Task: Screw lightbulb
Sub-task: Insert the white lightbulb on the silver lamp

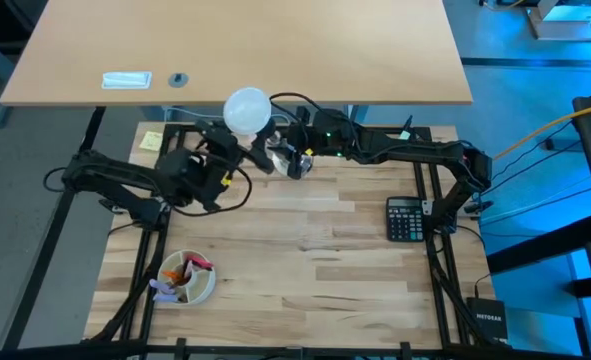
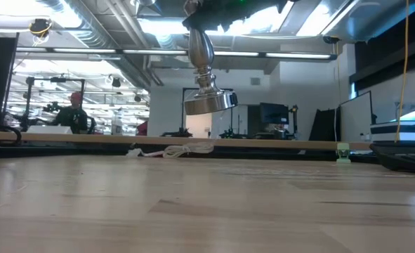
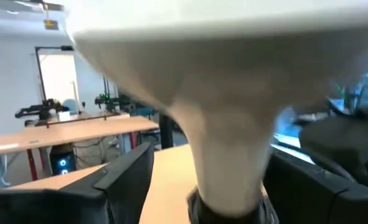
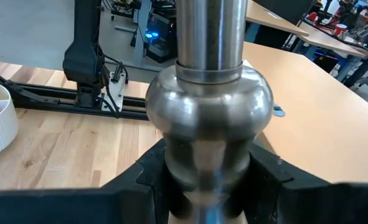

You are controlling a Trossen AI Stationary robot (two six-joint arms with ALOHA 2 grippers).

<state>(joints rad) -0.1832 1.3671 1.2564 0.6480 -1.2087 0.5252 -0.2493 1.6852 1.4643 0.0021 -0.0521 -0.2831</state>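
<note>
The white lightbulb is up in the air at the table's far middle. In the left wrist view its tapering neck runs down into a dark collar. My left gripper is open, one finger on each side of that neck, with a gap showing on one side. The shiny silver stand is lifted off the table with my right gripper shut on it. In the low view the gripper itself is mostly above the picture. My right gripper pinches the stand's shaft at the foot of its round bulge between its two fingers. The fingers come roughly level from the table's right and lie across the shaft. The stand stays upright, its flared foot pointing down, clear of the table.
A black calculator lies at the right of the wooden table. A white bowl with small coloured items sits near the front left. A yellow note lies at the far left. A tan desk stands beyond the far edge. A person sits far off.
</note>
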